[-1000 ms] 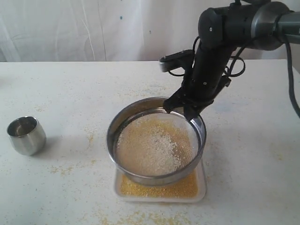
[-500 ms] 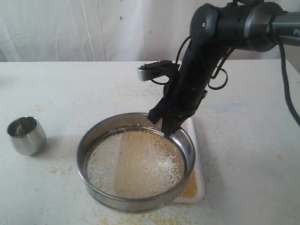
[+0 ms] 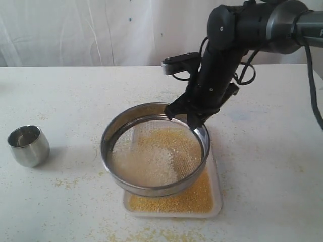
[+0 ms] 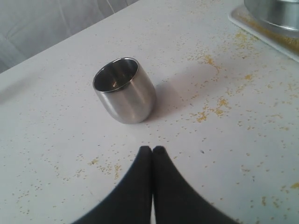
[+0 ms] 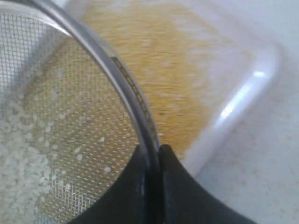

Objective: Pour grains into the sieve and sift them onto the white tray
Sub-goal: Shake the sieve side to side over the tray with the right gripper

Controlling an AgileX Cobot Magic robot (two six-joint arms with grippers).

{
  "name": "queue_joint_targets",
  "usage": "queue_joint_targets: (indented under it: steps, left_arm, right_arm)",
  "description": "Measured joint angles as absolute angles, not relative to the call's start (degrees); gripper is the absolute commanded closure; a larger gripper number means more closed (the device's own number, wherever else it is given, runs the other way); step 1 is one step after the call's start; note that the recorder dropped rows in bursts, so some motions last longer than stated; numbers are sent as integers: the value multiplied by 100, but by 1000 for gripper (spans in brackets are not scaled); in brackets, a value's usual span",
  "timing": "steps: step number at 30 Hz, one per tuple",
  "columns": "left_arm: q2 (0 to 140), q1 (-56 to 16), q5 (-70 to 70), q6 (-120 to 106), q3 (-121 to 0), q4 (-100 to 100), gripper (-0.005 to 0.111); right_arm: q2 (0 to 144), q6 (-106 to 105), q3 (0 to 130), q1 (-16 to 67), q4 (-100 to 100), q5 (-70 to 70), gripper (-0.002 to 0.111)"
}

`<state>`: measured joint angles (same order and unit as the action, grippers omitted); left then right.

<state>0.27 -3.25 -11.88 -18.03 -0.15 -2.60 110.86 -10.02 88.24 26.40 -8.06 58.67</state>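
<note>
The sieve [image 3: 151, 189] is pinched by its far right rim in my right gripper [image 3: 194, 121]; in the right wrist view the two dark fingers clamp the steel wall between them, one inside the ring and one outside. The sieve sits over the far part of the white tray [image 3: 171, 214] and overhangs the tray's left edge, with its rim looking slightly tilted. I cannot tell whether its underside touches the tray. Pale, coarser grains [image 3: 156, 156] lie spread across the mesh, thicker toward the middle. A layer of finer yellow ones covers the tray floor and shows in the near strip that the sieve leaves uncovered. My left gripper [image 4: 152, 149] hangs above the table [image 3: 65, 96] well to the left, its fingers pressed together with nothing between them. Just beyond its tips the small steel cup [image 4: 125, 91] stands upright, apart from the tray. Stray yellow specks dot the tabletop around the cup and around the tray.
</note>
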Motion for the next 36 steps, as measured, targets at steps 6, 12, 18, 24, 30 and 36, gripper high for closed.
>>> queue_joint_targets:
  steps: [6, 12, 18, 24, 30, 36]
  left_arm:
    - [27, -325, -1188, -1803, -15, -260, 106]
    - [27, -325, -1188, -1803, -15, -260, 106]
    - [27, -325, -1188, -1803, -15, -260, 106]
    - [27, -325, -1188, -1803, -15, -260, 106]
    - [27, -325, -1188, -1803, -15, -260, 106]
    - [27, -325, -1188, -1803, -15, -260, 106]
  right_arm:
    - [11097, -2982, 8824, 2591, -2627, 6492, 108]
    - [11086, -1437, 8824, 2636, -880, 6149, 108]
    - [11083, -2614, 8740, 2650, -1816, 6550, 108]
    - [11070, -1281, 8550, 2573, -291, 5816, 108]
    - [11241, -1367, 8355, 2562, -446, 5679, 108]
    - [11503, -1154, 8346, 2501, -608, 5322, 108]
